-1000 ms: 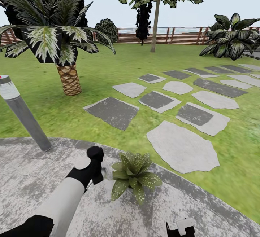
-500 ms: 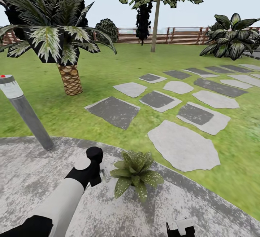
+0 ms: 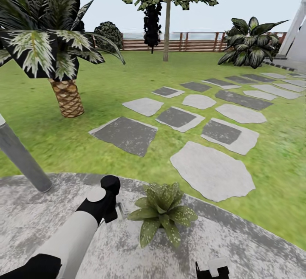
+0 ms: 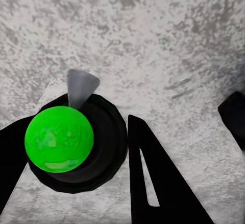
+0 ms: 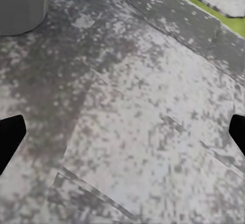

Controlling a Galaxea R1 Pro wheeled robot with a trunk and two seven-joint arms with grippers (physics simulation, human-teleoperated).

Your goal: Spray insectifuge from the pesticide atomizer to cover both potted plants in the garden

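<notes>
Green-capped, the pesticide atomizer (image 4: 66, 137) sits clenched in the left hand (image 3: 111, 202), its long axis roughly upright and its grey nozzle (image 4: 79, 87) aimed over the speckled patio (image 3: 34, 224). Just right stands a potted plant (image 3: 162, 211); a lamp post (image 3: 19, 158) stands far left. The right hand (image 5: 122, 132) is released.

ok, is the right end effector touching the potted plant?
Apart. Head view shows bare paving between the right end effector and the potted plant.

Left arm (image 3: 70, 240) white tube, black joints; black triangular fingers (image 4: 158, 183)
</notes>
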